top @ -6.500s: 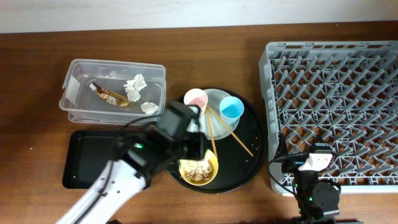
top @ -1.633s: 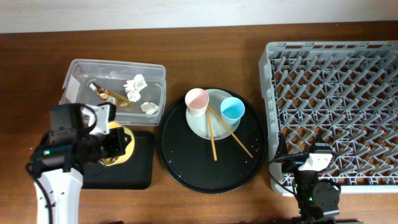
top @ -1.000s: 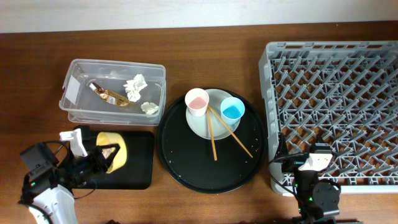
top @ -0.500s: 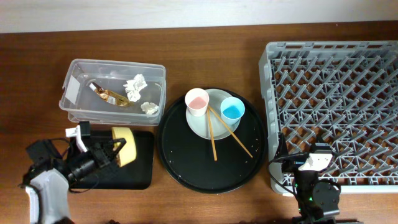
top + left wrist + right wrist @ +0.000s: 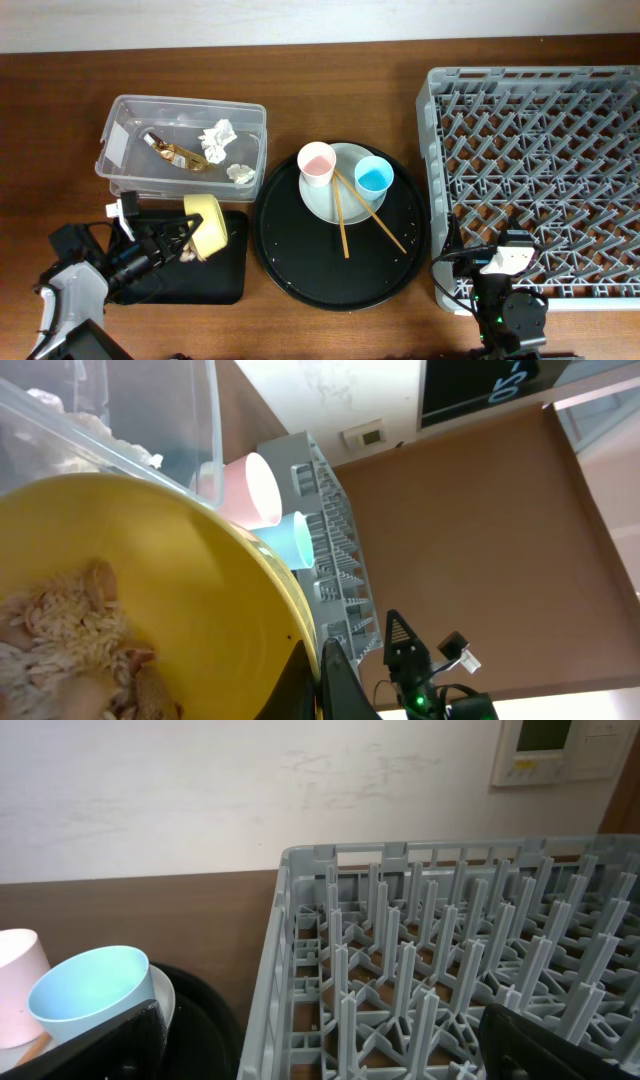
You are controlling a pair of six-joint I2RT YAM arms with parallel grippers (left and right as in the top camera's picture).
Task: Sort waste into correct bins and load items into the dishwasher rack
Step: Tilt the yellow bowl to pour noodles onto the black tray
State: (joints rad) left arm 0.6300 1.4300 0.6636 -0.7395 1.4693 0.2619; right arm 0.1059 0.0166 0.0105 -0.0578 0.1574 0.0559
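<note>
My left gripper (image 5: 181, 239) is shut on the rim of the yellow bowl (image 5: 206, 225), which is tipped on its side over the shallow black tray (image 5: 222, 281). In the left wrist view the jaws pinch the bowl (image 5: 190, 590) at its rim, and beige food scraps (image 5: 62, 650) cling inside it. The pink cup (image 5: 316, 162), blue cup (image 5: 372, 176) and chopsticks (image 5: 342, 216) rest on the pale plate (image 5: 318, 202). Tissue balls (image 5: 217, 137) and a gold wrapper (image 5: 180, 156) lie in the clear tub (image 5: 186, 104). My right gripper (image 5: 325, 1060) stands open beside the grey rack (image 5: 450, 950).
The plate sits on a large round black tray (image 5: 300, 272) at the table's middle. The grey rack (image 5: 540, 180) fills the right side, with the right arm (image 5: 505, 275) at its front left corner. The clear tub stands just behind the shallow black tray.
The left gripper has shifted left and tilted the yellow bowl steeper, onto its edge, over the shallow black tray. The right arm has not moved.
</note>
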